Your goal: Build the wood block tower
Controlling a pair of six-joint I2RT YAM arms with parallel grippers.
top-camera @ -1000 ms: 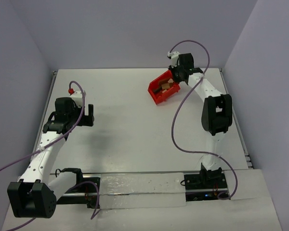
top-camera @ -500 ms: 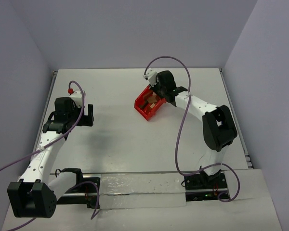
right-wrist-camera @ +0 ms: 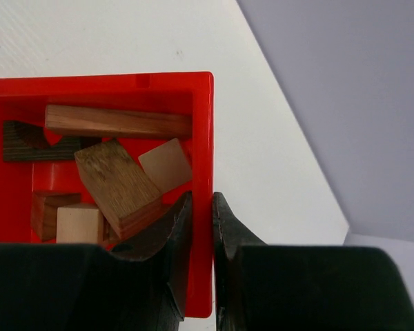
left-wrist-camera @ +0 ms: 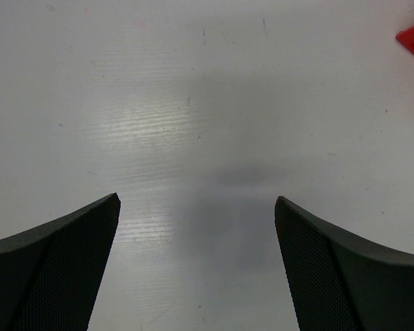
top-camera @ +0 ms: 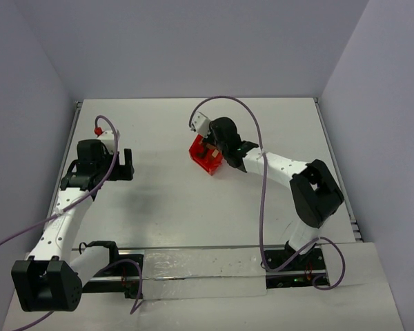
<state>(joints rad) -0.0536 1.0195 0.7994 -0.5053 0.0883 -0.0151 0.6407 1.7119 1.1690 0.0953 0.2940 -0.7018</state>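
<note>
Right now my right gripper [right-wrist-camera: 199, 227] is pinched tight on the side wall of the red bin [right-wrist-camera: 110, 84], with one finger inside and one outside. All the wood blocks [right-wrist-camera: 117, 181] lie in a heap inside that bin, so no tower is started yet. My left gripper [left-wrist-camera: 196, 238] hangs over the white table [left-wrist-camera: 193, 83] with its fingers spread wide and nothing between them. I think this step is getting the blocks out. Next I should tip the bin slowly, so the little pieces slide out and do not roll away.
</note>
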